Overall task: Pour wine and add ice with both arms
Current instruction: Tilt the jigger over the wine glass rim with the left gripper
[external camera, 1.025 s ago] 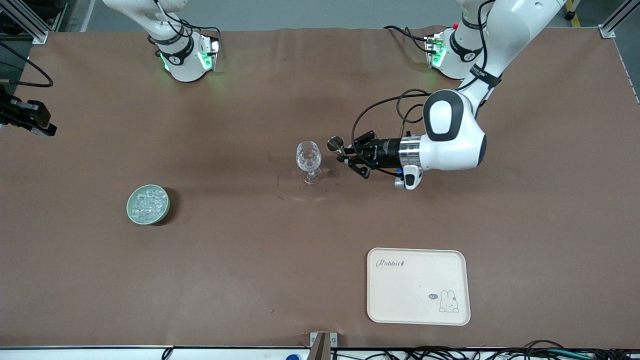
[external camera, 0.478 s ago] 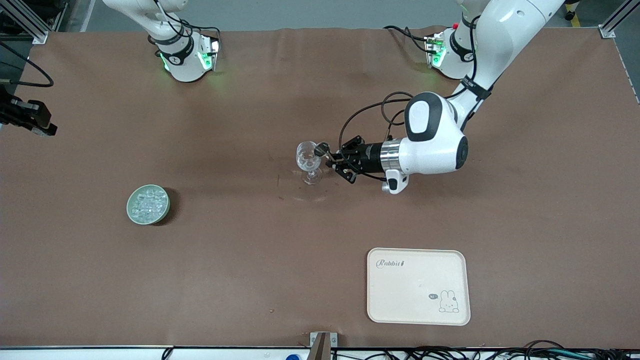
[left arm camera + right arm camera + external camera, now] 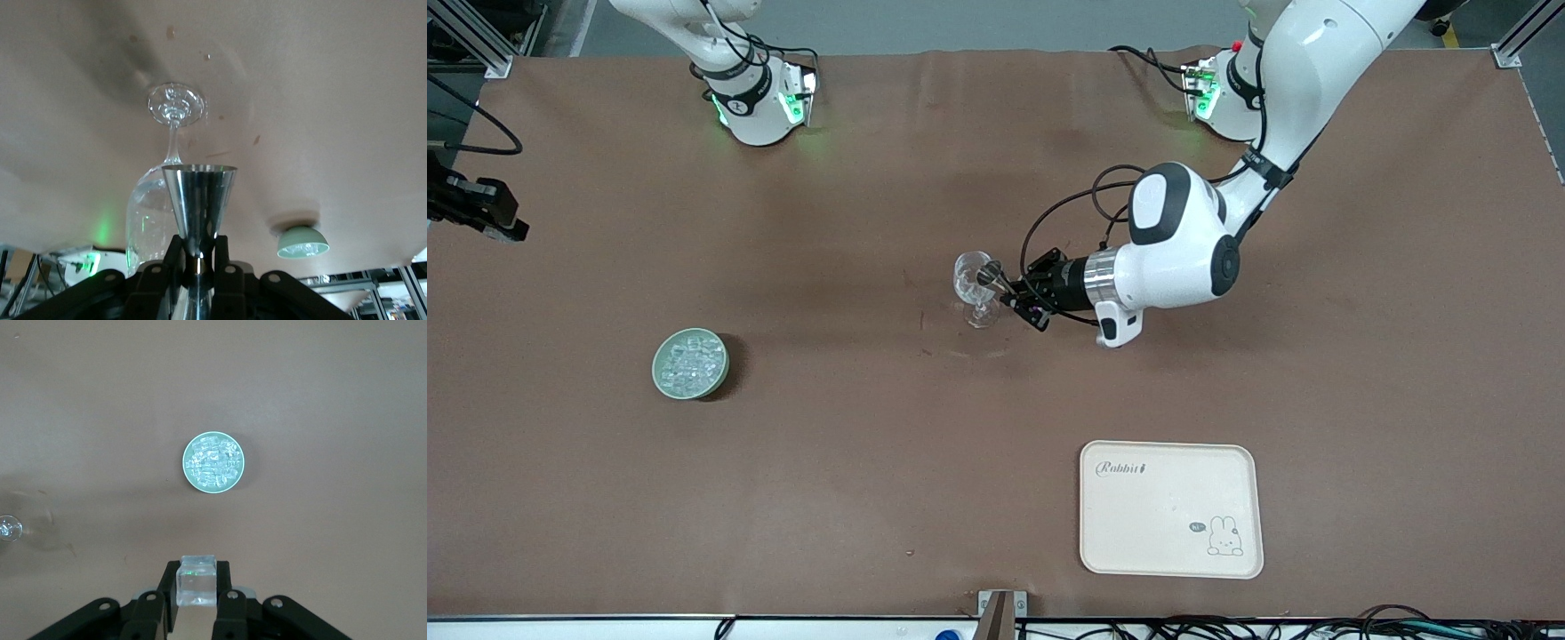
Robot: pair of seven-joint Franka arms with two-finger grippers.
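A clear stemmed wine glass [image 3: 975,284] stands mid-table. My left gripper [image 3: 1007,289] slants down beside it, shut on the waist of the steel jigger [image 3: 988,275], whose mouth tips over the glass rim. The left wrist view shows the jigger [image 3: 199,197] clamped between the fingers [image 3: 225,257], with the glass [image 3: 155,220] just past it. No liquid shows. My right gripper [image 3: 197,585] is at the left edge of the front view; it hangs high over the pale green bowl [image 3: 213,462], shut on one clear ice cube [image 3: 197,577]. The bowl [image 3: 690,364] holds several more cubes.
A cream tray [image 3: 1170,508] with a rabbit print lies nearer the front camera, toward the left arm's end. Both arm bases [image 3: 760,102] stand along the table's edge farthest from the front camera.
My left arm has carried the jigger sideways to the wine glass and brought its mouth over the rim. The glass, bowl and tray have not moved.
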